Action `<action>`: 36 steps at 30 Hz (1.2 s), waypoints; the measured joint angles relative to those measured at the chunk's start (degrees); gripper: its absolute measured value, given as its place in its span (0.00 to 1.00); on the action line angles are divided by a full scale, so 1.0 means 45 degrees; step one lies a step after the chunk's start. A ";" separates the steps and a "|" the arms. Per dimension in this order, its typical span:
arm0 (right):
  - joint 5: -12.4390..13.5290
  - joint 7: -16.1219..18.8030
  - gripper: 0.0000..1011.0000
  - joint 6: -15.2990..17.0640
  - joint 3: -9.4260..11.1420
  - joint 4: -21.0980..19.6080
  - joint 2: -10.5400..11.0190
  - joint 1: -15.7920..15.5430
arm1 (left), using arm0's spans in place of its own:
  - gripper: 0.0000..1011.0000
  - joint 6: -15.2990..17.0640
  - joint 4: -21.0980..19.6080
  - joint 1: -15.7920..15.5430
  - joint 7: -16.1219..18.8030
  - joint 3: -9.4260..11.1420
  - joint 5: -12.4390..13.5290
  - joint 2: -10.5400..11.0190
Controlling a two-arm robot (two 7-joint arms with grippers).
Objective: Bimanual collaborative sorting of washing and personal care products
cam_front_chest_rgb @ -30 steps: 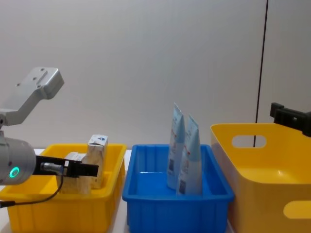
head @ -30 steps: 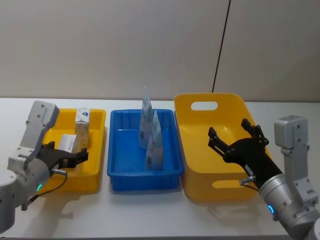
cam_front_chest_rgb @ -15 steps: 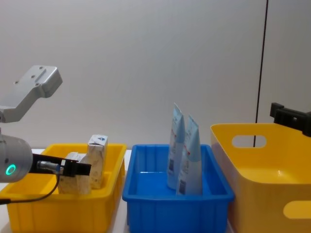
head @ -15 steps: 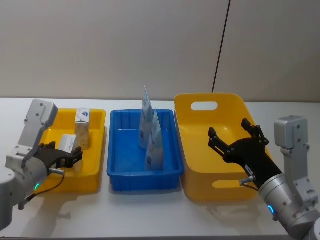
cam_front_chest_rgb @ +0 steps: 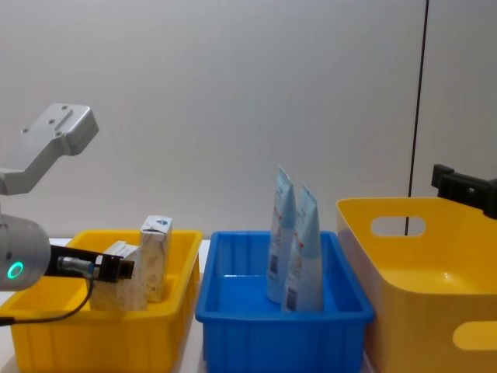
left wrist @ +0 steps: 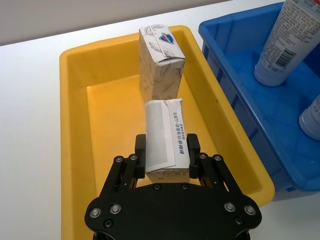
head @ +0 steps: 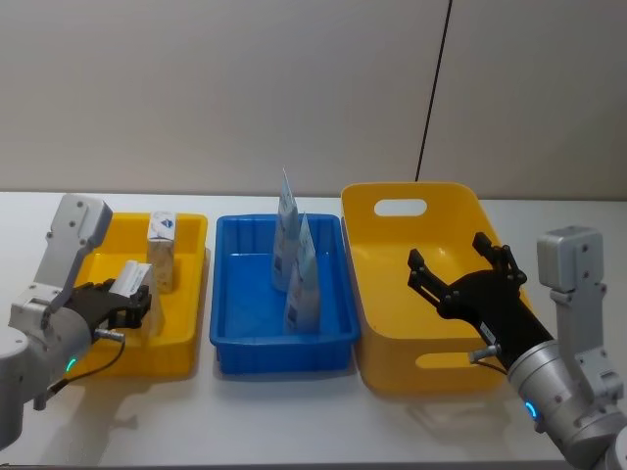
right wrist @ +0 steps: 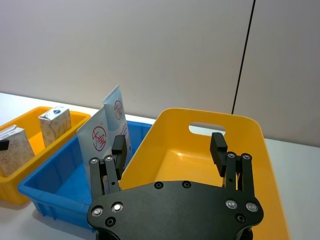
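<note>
While right fingers (right wrist: 218, 147) wide, empty: left fingers (left wrist: 194, 146) against cream pack (left wrist: 165, 135), grip unclear.

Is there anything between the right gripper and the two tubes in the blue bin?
Nothing visible above the rims. The open right gripper hovers over the yellow basket; the tubes stand upright in the blue bin beside it.

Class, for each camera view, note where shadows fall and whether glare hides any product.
Head view: even light; the blue tray and yellow basket cast soft shadows on the table. Left wrist view: no glare on the floral pack, which sits between the fingers of the left gripper. Chest view: the tubes are evenly lit, without glare.
</note>
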 joint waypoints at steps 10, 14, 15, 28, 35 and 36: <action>0.0000 0.0000 0.99 0.0000 0.0000 0.0000 0.0000 0.0000 | 0.43 0.0020 -0.0013 0.0000 0.0001 0.0000 0.0013 0.0010; 0.0001 0.0000 0.99 0.0001 0.0000 0.0000 0.0000 0.0000 | 0.43 0.0024 -0.0017 0.0000 -0.0001 -0.0002 0.0022 0.0011; 0.0000 0.0000 0.99 0.0001 0.0000 0.0000 0.0000 0.0000 | 0.43 0.0024 -0.0019 -0.0003 -0.0006 -0.0001 0.0028 0.0015; 0.0001 0.0000 0.99 0.0001 0.0000 0.0000 0.0000 0.0000 | 0.43 -0.0622 -0.0329 -0.0422 -0.1011 0.0324 0.0341 0.0618; 0.0000 0.0000 0.99 0.0000 0.0000 0.0000 0.0000 0.0000 | 0.43 -0.1091 -0.0656 -0.0870 -0.1695 0.0539 0.0636 0.1141; 0.0000 0.0000 0.99 0.0000 0.0000 0.0000 0.0000 0.0000 | 0.43 -0.1135 -0.0706 -0.0922 -0.1773 0.0559 0.0669 0.1200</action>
